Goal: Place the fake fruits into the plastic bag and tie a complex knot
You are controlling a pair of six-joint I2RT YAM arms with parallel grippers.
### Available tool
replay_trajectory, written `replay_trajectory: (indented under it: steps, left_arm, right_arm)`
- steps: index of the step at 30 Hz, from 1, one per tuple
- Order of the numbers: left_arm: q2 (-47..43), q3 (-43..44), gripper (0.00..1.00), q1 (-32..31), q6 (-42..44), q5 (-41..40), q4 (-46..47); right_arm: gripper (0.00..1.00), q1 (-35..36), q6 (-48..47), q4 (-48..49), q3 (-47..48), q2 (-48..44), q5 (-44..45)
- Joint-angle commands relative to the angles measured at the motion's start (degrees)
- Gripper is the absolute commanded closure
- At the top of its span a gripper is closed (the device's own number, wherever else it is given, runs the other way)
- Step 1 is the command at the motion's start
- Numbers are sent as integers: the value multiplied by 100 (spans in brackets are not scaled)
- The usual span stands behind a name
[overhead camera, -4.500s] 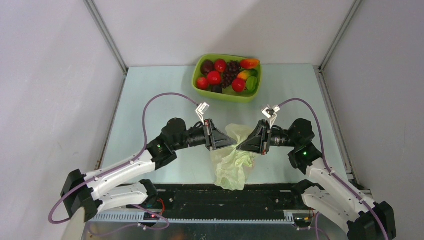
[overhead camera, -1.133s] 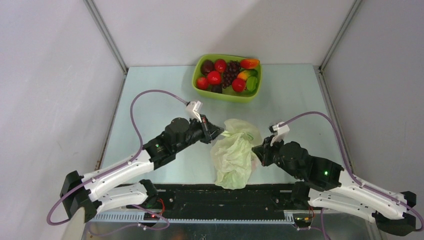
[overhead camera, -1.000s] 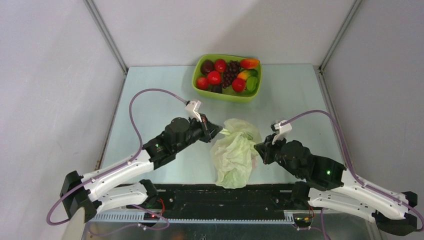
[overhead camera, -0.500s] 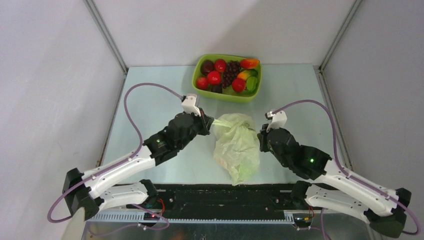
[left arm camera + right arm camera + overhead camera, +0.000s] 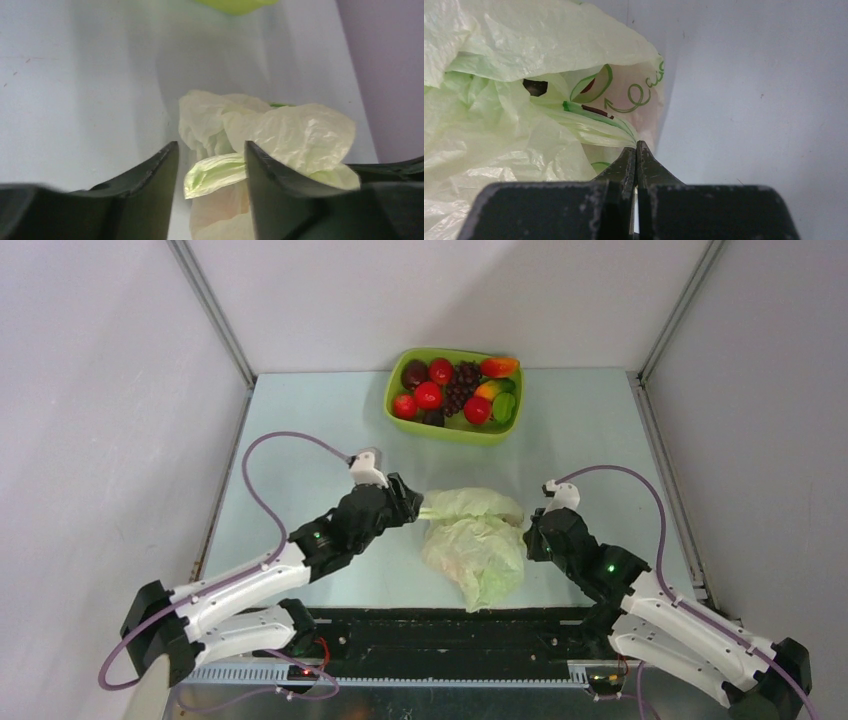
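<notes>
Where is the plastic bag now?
In the top view, the plastic bag lies crumpled between the left gripper and right gripper, in front of the green tray.

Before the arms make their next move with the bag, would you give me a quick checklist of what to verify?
1. Right gripper pinching the plastic bag: ok.
2. Left gripper holding the bag: not ok, jaws apart around a fold.
3. Bag mouth spread open: not ok, it lies crumpled.
4. Fake fruits reachable in the tray: ok.
5. Fruit inside the bag: cannot tell; none shows.
</notes>
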Motion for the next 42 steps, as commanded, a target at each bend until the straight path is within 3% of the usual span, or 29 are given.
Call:
replay_trajectory:
  steps: [1, 5, 10, 19, 27, 29, 33, 37, 42]
  left_arm:
    - [-446, -324, 27, 52, -1105, 110, 449]
    - [-510, -759, 15, 57, -1787, 132, 825]
    - [-287, -1096, 13, 54, -2397, 198, 981]
    - [163, -1365, 21, 55, -2799, 341, 1885]
    - [626, -1247, 27, 47, -2917, 350, 2150]
    - [725, -1207, 33, 53, -2919, 321, 2208]
    - [782, -1188, 69, 46, -2893, 158, 2270]
    - [632, -1000, 96, 56, -2506, -204, 1934]
    - [228, -607, 100, 54, -1697, -631, 1687]
  right_arm:
    - [100, -33, -129, 255, 153, -102, -81]
    - [100, -21, -125, 287, 163, -79, -150]
    - [100, -21, -125, 333, 163, -89, -167]
    - [100, -12, -137, 364, 162, -64, -209]
    - [100, -8, -158, 351, 157, -59, -196]
    - [100, 11, -171, 342, 160, -54, -133]
    - [100, 75, -298, 355, 162, -82, 177]
    - [100, 101, -569, 363, 308, -183, 823]
    - [100, 96, -1268, 446, 877, 65, 1809]
